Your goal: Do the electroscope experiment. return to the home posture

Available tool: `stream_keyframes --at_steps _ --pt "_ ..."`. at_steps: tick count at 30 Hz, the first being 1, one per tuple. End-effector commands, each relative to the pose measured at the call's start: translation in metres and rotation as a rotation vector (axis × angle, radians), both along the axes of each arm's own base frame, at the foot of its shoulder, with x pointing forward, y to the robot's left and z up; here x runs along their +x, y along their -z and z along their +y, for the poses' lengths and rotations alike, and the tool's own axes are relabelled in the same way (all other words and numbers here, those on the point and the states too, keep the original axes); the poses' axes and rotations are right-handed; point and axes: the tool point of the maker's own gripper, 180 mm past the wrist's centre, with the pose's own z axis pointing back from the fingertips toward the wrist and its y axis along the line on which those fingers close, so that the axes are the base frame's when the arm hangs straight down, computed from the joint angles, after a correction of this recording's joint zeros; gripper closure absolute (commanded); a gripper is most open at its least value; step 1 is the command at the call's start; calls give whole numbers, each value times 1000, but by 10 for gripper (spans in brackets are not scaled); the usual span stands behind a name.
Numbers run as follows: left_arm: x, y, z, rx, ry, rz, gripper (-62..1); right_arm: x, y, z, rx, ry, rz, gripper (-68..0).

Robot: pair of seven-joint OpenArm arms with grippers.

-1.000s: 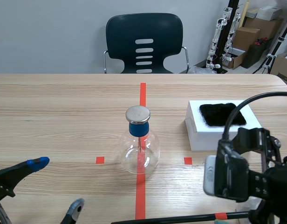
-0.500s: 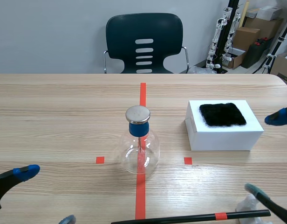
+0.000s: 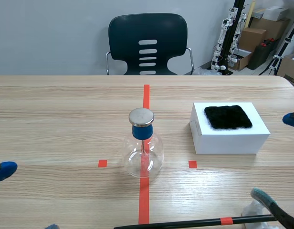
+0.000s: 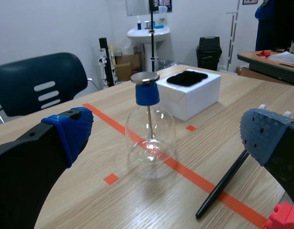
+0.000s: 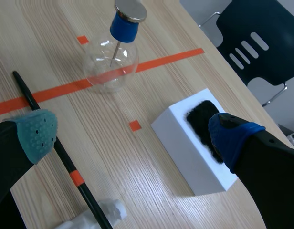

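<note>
The electroscope, a clear glass flask (image 3: 143,155) with a blue stopper and a metal disc on top, stands upright on the centre tape line. It also shows ahead of the left gripper (image 4: 151,138) and ahead of the right one (image 5: 111,59). A black rod (image 3: 194,222) with an orange band lies flat near the front edge. My left gripper (image 3: 27,199) sits low at the left edge, open and holding nothing. My right gripper (image 3: 278,157) is at the right edge, open, beside the white box (image 3: 228,138) topped with black fur (image 3: 228,117).
A dark chair (image 3: 148,43) stands behind the table's far edge. A crumpled white thing (image 3: 252,210) lies by the rod's right end. A small red block (image 4: 283,217) lies near the left gripper's right finger. Boxes and gear fill the back right corner.
Both arms have pulled back toward the picture's sides. The right arm's bulk, low at the right a second ago, has gone, leaving only its fingertips. The left fingertips slid further left and down.
</note>
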Motion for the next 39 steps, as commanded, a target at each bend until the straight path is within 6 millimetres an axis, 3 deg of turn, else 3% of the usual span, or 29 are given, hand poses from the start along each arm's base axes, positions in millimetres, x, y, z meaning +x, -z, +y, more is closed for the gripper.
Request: stream_keyframes --at_steps 1,15,39 --pt "1 -9 -4 5 13 -20 -623 -1 -11 6 58 -9 -12 -679" --pt "4 -57 -14 36 187 -119 -623 1 -19 4 216 152 -25 -679" --pt "19 -70 1 -14 125 -127 -623 0 -19 2 267 231 -30 -679"
